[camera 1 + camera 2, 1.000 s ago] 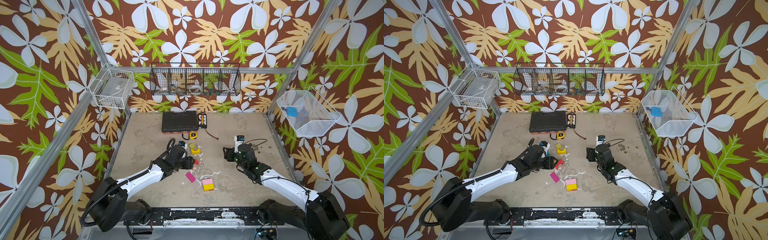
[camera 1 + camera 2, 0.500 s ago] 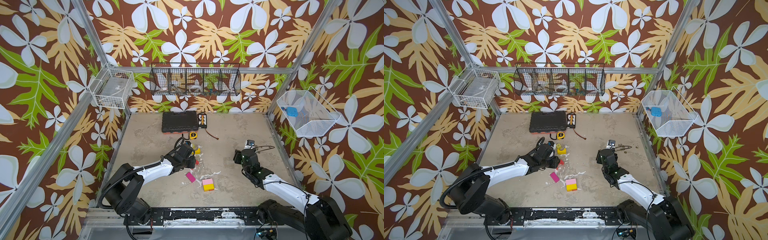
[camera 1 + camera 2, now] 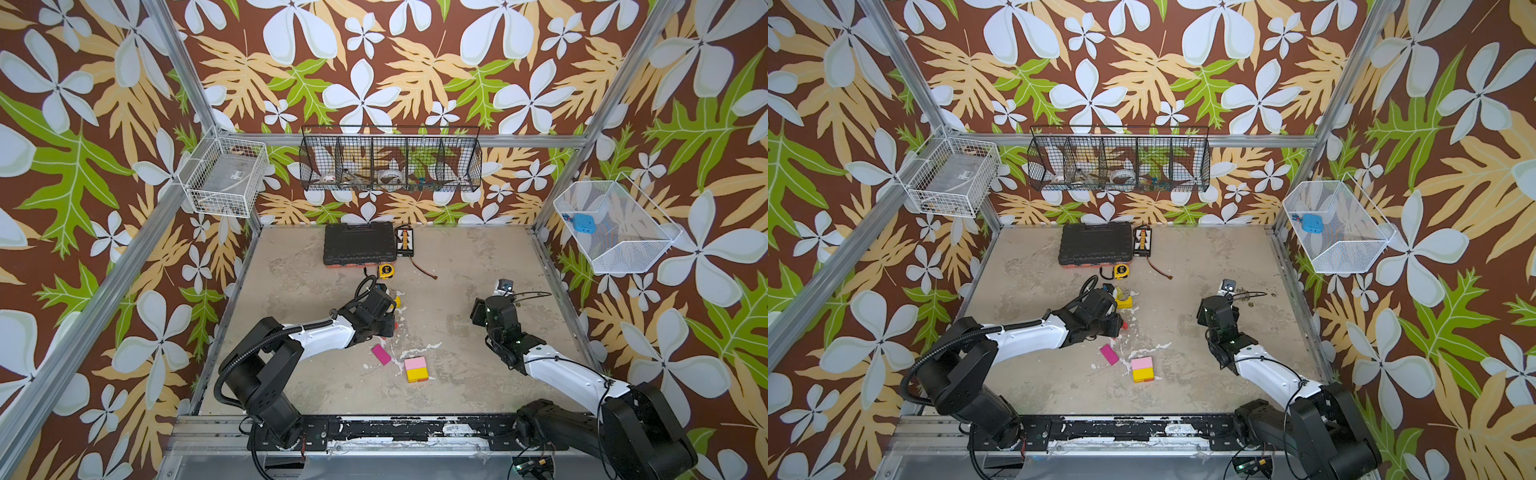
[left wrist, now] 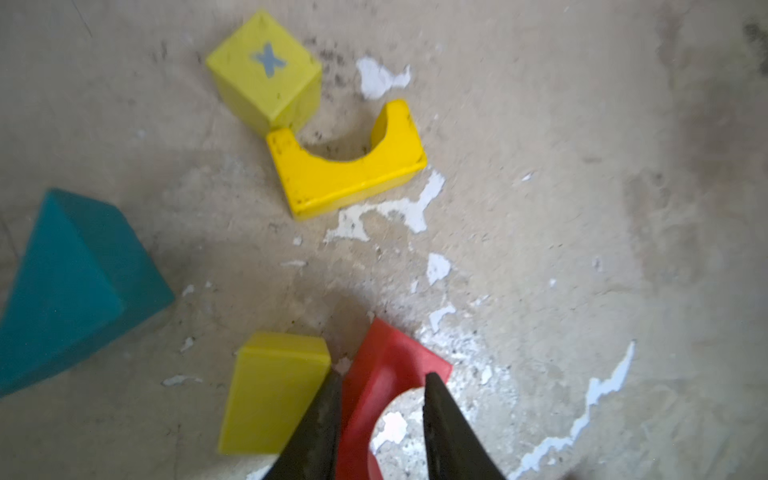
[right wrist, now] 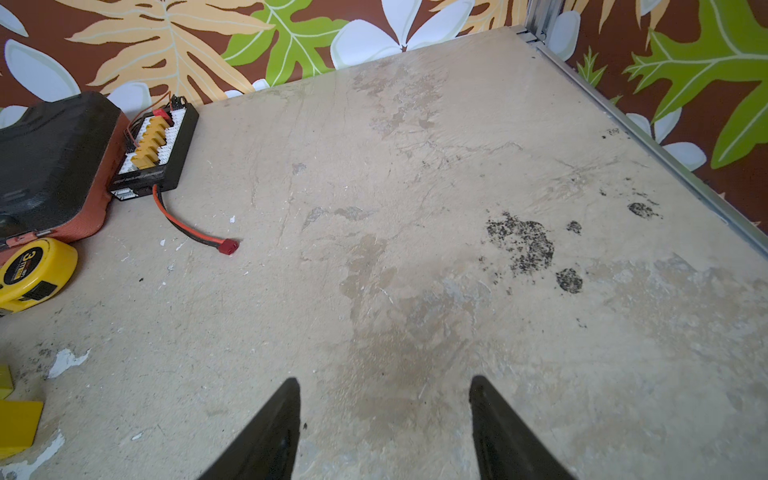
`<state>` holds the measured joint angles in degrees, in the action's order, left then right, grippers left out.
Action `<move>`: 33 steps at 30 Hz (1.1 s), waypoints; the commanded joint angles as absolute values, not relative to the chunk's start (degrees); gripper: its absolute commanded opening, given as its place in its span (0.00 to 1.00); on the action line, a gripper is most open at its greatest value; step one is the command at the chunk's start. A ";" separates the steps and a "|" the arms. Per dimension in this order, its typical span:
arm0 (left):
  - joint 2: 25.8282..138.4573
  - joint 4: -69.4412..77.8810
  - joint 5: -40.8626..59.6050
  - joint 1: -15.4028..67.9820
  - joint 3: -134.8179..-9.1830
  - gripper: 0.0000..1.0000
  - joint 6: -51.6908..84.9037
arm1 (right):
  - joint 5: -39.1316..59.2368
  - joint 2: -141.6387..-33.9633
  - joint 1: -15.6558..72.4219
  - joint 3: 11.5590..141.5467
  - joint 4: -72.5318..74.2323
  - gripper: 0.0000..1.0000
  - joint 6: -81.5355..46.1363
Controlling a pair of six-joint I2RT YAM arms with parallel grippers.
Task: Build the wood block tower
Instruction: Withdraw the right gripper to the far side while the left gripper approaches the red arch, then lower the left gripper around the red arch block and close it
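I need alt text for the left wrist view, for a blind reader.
The left gripper straddles a red arch lying on a worn beige table; whether the arch is gripped is unclear. A yellow brick lies beside it, a teal wedge farther off, and beyond them a yellow arch sits right by a yellow cube marked with a grey cross.

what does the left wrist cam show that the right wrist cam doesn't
Left wrist only: teal wedge, yellow brick, left gripper straddling the red arch. Right wrist only: black case, tape measure, connector board, open right gripper. Both: the table, and probably the yellow arch, cut off at the right wrist view's edge.
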<state>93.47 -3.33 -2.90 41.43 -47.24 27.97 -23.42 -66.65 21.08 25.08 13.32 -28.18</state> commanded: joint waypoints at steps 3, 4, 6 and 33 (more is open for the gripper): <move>93.28 -5.87 -3.81 42.17 -47.37 0.36 27.59 | -23.42 -67.35 21.17 25.71 14.18 0.64 -28.21; 92.96 -6.21 -4.23 42.44 -47.35 0.37 27.60 | -23.38 -67.49 21.13 25.81 14.22 0.64 -28.21; 92.27 -6.59 -5.07 42.99 -47.12 0.39 27.71 | -23.38 -67.61 21.09 25.86 14.07 0.64 -28.19; 97.60 -12.03 -13.55 44.38 -53.17 0.07 26.80 | -22.76 -67.94 21.15 25.93 13.89 0.64 -28.21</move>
